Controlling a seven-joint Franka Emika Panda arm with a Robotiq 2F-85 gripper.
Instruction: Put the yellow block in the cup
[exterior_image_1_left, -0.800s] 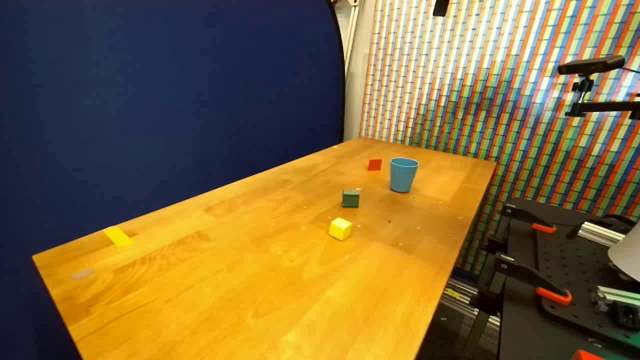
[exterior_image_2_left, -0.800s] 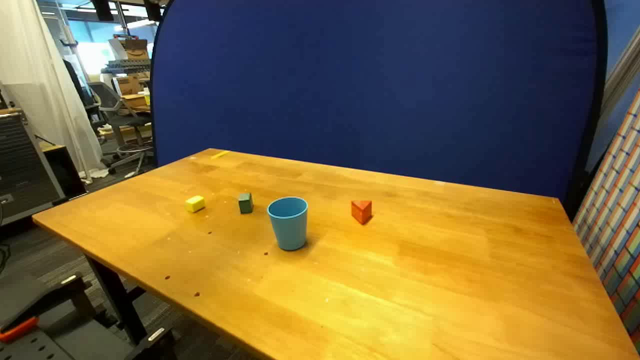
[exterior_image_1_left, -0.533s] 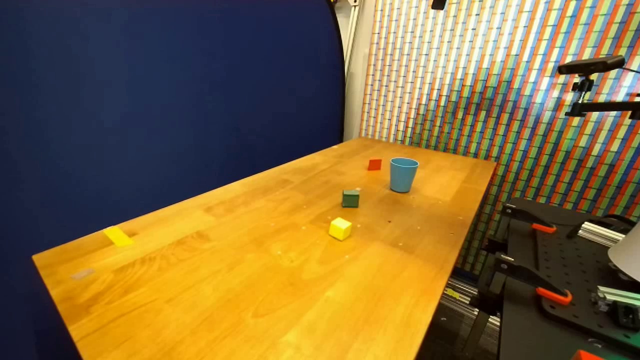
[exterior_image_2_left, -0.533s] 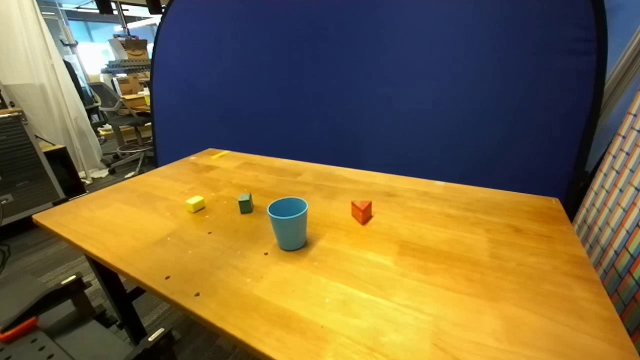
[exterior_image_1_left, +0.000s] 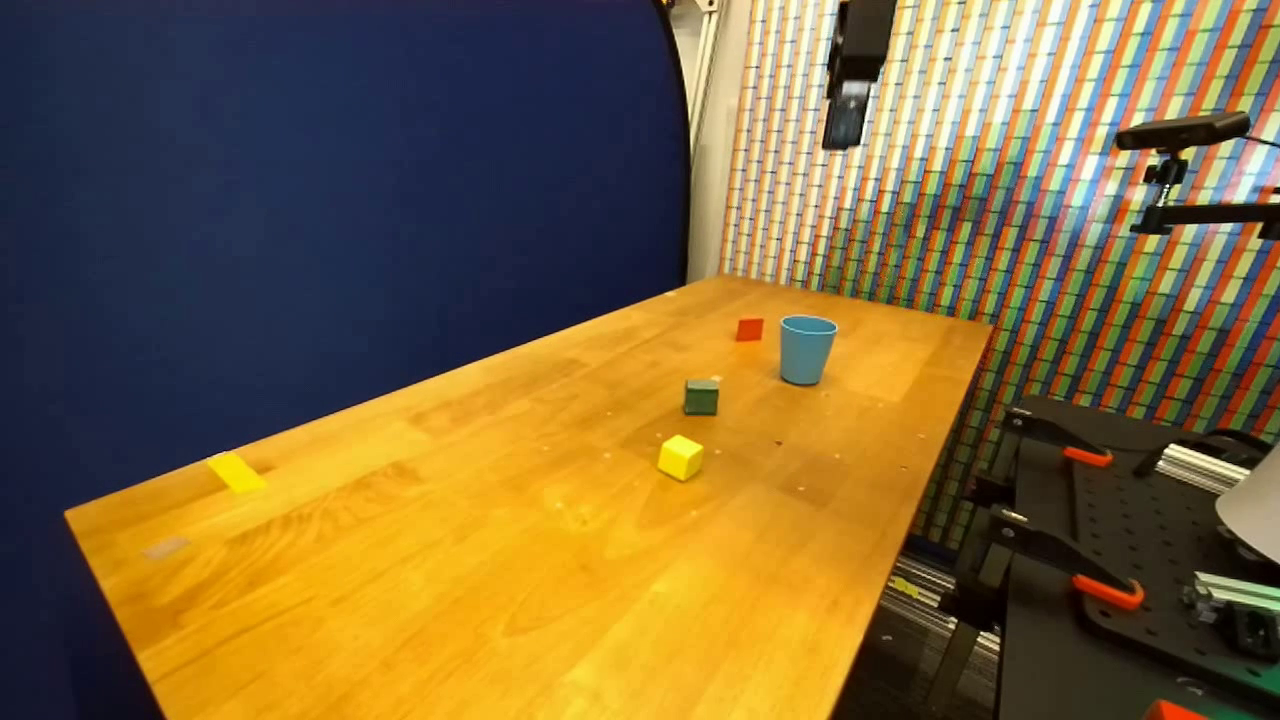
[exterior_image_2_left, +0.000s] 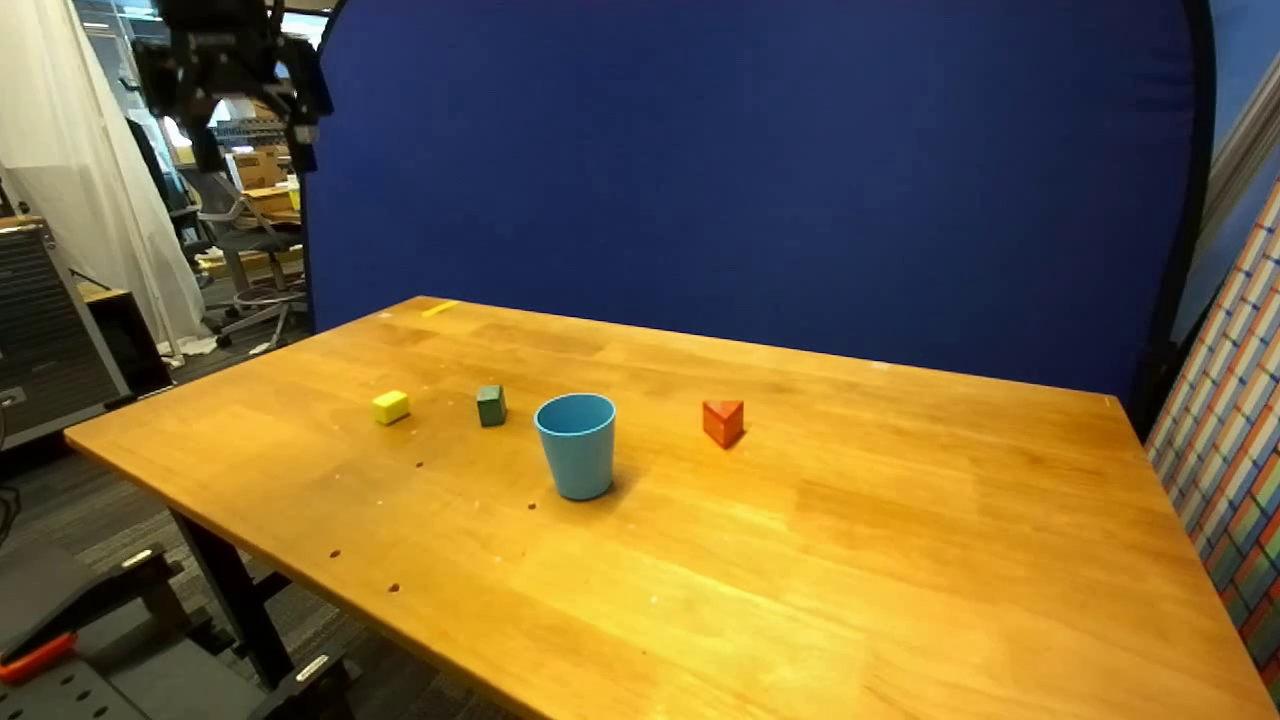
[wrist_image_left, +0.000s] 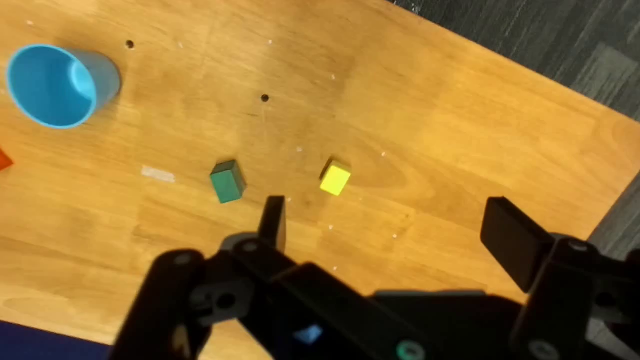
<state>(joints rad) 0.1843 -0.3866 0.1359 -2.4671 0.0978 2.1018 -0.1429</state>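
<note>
While the gripper (exterior_image_2_left: 255, 152) hangs spread wide, the yellow block (wrist_image_left: 335, 180) lies flat, longer edge slanting up-right in the wrist view; the cup (exterior_image_2_left: 578, 450) stands mouth up.

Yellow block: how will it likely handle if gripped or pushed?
The yellow block shows straight edges and looks rigid, so it probably won't squash. Its flat faces suggest sliding rather than rolling if nudged. Much smaller than the cup, it's likely light.

Three blocks (wrist_image_left: 335, 179), one cup (exterior_image_2_left: 580, 460), one yellow strip (exterior_image_1_left: 237, 472).
</note>
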